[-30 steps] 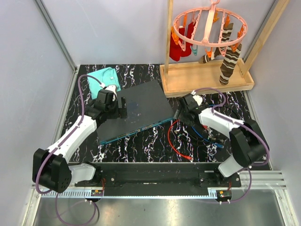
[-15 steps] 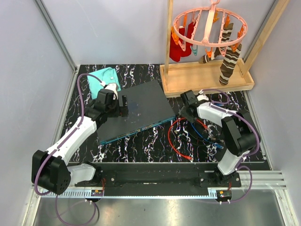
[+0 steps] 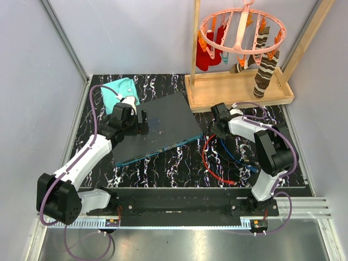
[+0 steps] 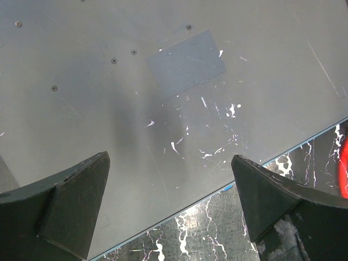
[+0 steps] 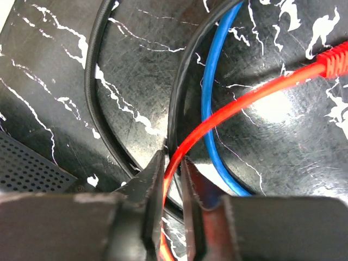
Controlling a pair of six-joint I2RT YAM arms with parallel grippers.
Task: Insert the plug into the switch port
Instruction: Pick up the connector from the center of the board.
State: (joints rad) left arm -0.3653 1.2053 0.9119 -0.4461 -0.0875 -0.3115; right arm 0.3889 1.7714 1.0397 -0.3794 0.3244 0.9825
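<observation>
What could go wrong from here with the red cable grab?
The right gripper pinches the red cable well back from its plug; the plug may flop when aimed.
A black cable lies right beside that gripper and could get dragged along.
The left gripper is open over the switch, so it may slide when pushed.

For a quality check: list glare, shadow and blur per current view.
Top external: sharp, even light, sheen on the near metal strip. Left wrist: flat dark grey switch box washed pale, soft shadow band. Right wrist: glare on black marbled tabletop beside the thin red cable; right gripper blurred.
</observation>
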